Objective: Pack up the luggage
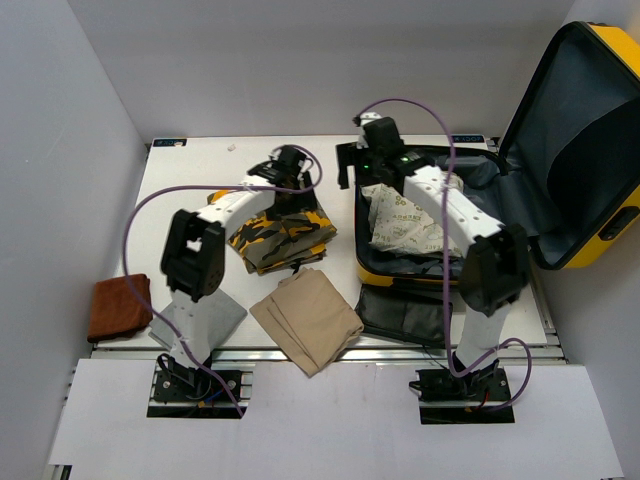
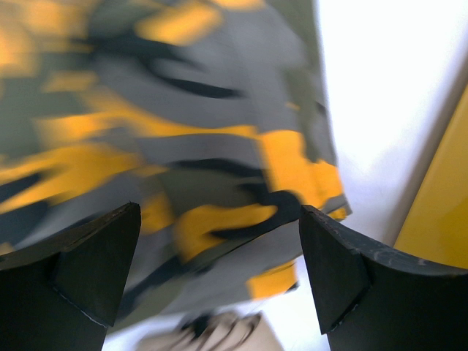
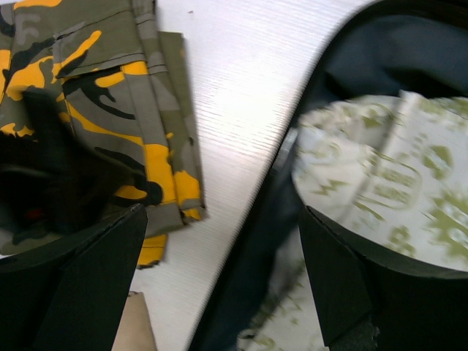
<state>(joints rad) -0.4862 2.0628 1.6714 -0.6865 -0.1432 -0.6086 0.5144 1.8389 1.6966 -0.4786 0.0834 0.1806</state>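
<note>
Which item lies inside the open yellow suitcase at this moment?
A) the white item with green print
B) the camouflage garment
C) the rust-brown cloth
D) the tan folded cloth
A: the white item with green print lies on the dark lining of the luggage, while the camouflage garment sits on the table beside it.

Left wrist view: camo garment (image 2: 183, 146) was motion-blurred throughout. Top view: luggage (image 1: 590, 130) lid was cut off at right frame edge. Right wrist view: pale printed garment (image 3: 380, 190) was smeared, print unreadable.
</note>
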